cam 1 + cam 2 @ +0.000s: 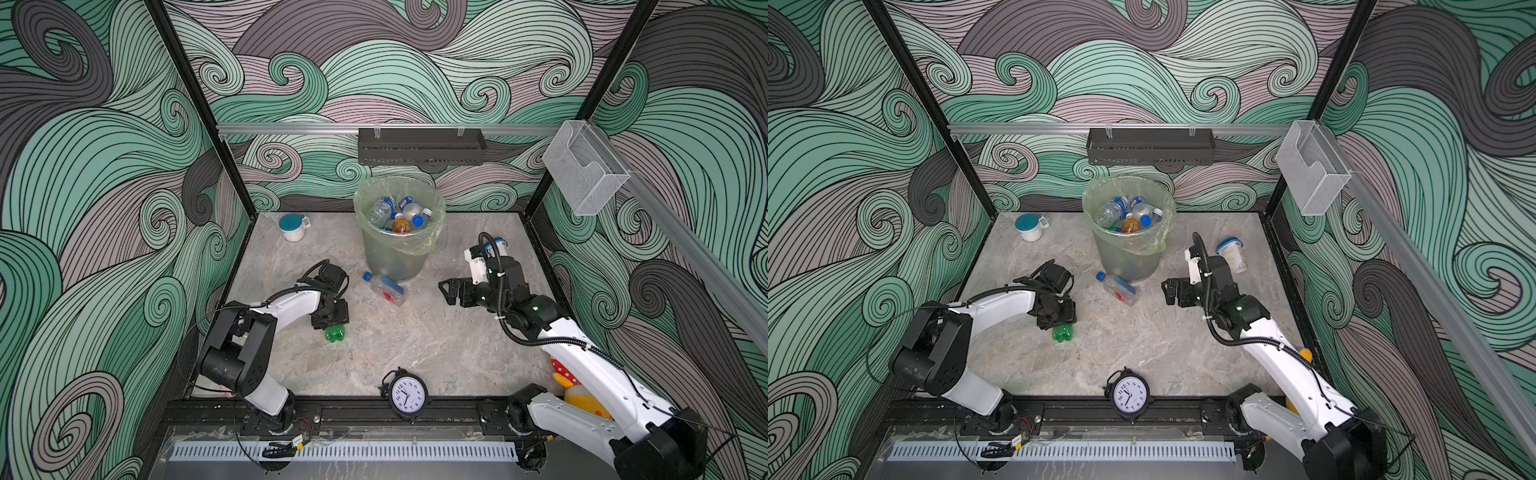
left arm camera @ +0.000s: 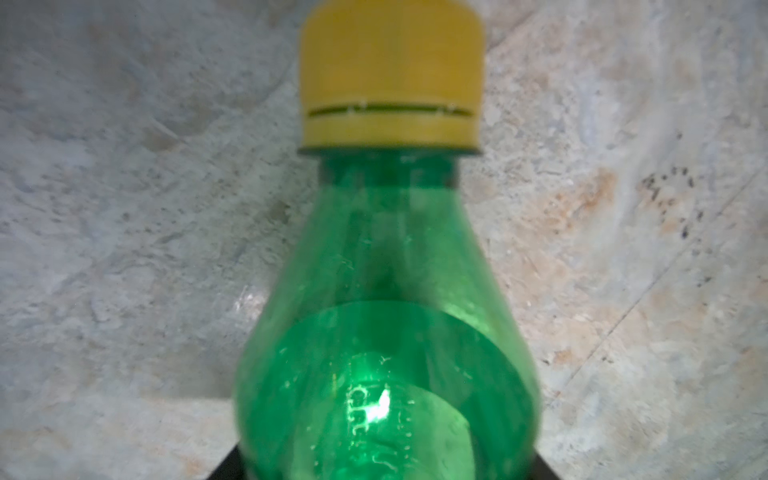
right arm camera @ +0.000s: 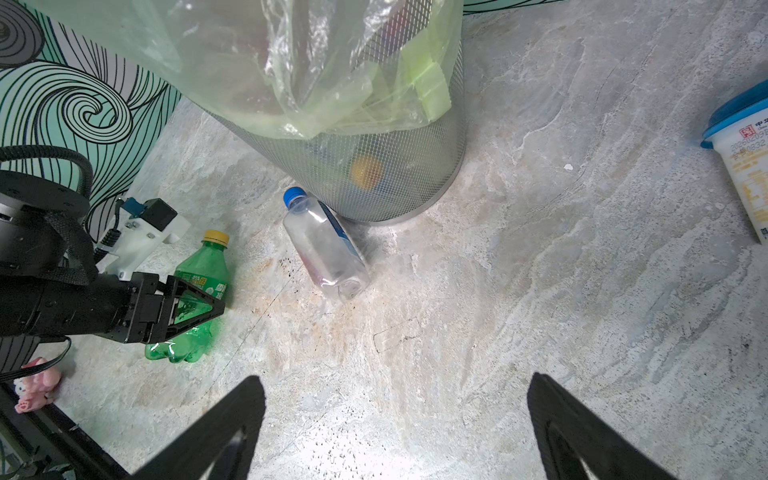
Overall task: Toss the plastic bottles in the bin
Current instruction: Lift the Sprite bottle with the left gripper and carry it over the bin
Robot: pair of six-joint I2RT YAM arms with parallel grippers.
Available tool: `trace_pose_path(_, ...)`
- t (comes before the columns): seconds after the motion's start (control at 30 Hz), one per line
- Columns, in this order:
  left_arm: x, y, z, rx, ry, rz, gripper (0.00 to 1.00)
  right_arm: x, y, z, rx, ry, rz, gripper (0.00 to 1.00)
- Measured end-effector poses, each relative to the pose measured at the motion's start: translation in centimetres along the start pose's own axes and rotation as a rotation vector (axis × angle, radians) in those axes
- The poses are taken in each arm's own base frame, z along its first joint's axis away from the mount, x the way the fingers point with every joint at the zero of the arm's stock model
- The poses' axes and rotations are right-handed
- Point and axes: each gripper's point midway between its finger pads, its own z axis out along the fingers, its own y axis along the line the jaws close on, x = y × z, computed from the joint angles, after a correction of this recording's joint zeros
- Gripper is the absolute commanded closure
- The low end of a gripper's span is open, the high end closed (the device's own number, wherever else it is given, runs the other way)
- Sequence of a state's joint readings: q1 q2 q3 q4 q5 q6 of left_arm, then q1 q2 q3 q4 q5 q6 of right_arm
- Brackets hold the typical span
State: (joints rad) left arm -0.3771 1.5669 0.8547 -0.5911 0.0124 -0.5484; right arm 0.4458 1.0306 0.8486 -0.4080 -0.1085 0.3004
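A green bottle (image 1: 335, 334) (image 3: 203, 266) with a yellow cap (image 2: 390, 79) lies on the stone table at the left. My left gripper (image 1: 330, 320) (image 3: 195, 307) is shut across its body, and the bottle still rests on the table. A clear bottle (image 1: 384, 289) (image 3: 326, 249) with a blue cap lies against the foot of the bin (image 1: 395, 257) (image 3: 374, 178). The bin is a grey mesh bucket lined with a pale green bag, and it holds several bottles (image 1: 399, 214). My right gripper (image 1: 446, 293) (image 3: 397, 415) hovers open and empty to the right of the clear bottle.
A white teal-lidded cup (image 1: 292, 227) stands at the back left. A blue-lidded tub (image 1: 1233, 253) (image 3: 744, 158) lies behind my right arm. A clock (image 1: 406, 395) stands at the front edge. A yellow and red toy (image 1: 573, 386) is at the front right, and a pink toy (image 3: 35, 384) at the front left.
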Motion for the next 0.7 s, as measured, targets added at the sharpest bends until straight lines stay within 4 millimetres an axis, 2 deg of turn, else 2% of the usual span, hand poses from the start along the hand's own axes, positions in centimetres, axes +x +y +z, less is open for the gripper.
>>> trace_pose_path(0.13, -0.5, 0.0, -1.0, 0.006, -0.038, 0.0, 0.4, 0.0, 0.0, 0.0, 0.0, 0.0, 0.0, 0.01)
trace_pose_path(0.23, -1.2, -0.1, -3.2, 0.027, -0.107, -0.001, 0.42, 0.0, 0.0, 0.0, 0.0, 0.001, 0.0, 0.01)
trace_pose_path(0.53, -3.5, -0.8, -12.5, 0.146, -0.395, 0.032, 0.41, 0.0, -0.1, 0.0, 0.005, 0.002, 0.0, 0.01)
trace_pose_path(0.7, -3.9, -0.7, -18.1, 0.226, -0.589, 0.057, 0.4, 0.1, -0.1, 0.0, 0.005, 0.004, 0.0, 0.01)
